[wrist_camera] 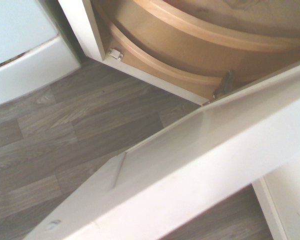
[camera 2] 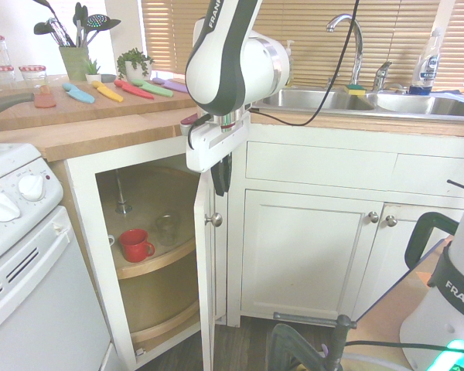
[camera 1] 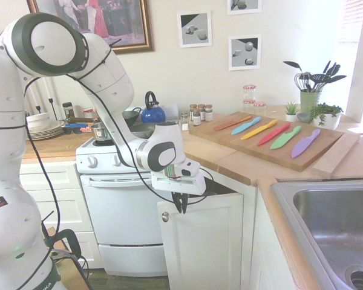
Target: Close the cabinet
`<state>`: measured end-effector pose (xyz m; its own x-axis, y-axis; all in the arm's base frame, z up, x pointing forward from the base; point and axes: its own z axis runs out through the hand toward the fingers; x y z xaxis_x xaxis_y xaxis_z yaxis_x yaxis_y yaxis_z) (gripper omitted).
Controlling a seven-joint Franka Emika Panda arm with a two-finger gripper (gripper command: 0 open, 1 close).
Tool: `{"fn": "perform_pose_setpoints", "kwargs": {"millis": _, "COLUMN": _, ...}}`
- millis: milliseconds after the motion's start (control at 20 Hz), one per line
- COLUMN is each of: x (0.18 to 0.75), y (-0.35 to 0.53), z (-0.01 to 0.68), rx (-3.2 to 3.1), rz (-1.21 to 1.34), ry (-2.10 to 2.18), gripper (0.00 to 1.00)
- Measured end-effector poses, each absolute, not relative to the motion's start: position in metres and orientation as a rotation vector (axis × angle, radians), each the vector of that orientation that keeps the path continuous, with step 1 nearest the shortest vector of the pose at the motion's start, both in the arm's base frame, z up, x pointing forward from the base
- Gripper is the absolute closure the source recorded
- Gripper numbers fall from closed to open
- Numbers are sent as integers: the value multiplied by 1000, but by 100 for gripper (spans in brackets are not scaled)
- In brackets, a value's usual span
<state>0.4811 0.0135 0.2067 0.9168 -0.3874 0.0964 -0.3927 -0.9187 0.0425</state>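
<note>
Cabinet [camera 2: 205, 294] door stands ajar under the wooden surface [camera 1: 230, 158], swung out toward the room, between the white oven [camera 1: 118, 199] on one side and the sink [camera 2: 348, 100] run on the other. Its small round knob [camera 2: 213, 219] sits near the door's top corner. Inside, curved wooden shelves [camera 2: 151, 259] carry a red mug [camera 2: 135, 245] and a clear glass [camera 2: 168, 229]. The claw [camera 2: 220, 182] points straight down at the door's top edge, just above the knob, its dark fingers pinched together with nothing between them. From the wrist view the top of the door slants over the grey plank floor [wrist_camera: 55, 150]. Coloured knives [camera 1: 269, 133] lie on a cutting board [camera 1: 314, 154] far back on the surface.
</note>
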Motion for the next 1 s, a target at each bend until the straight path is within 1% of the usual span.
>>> {"fn": "perform_pose_setpoints", "kwargs": {"millis": 200, "x": 487, "y": 23, "z": 205, "rx": 3010, "rz": 110, "ry": -609, "gripper": 100}}
{"fn": "perform_pose_setpoints", "kwargs": {"millis": 600, "x": 516, "y": 49, "z": 205, "rx": 2999, "rz": 31, "ry": -611, "gripper": 100}}
{"fn": "perform_pose_setpoints", "kwargs": {"millis": 1000, "x": 586, "y": 96, "z": 227, "rx": 3015, "rz": -3, "ry": -662, "gripper": 100}}
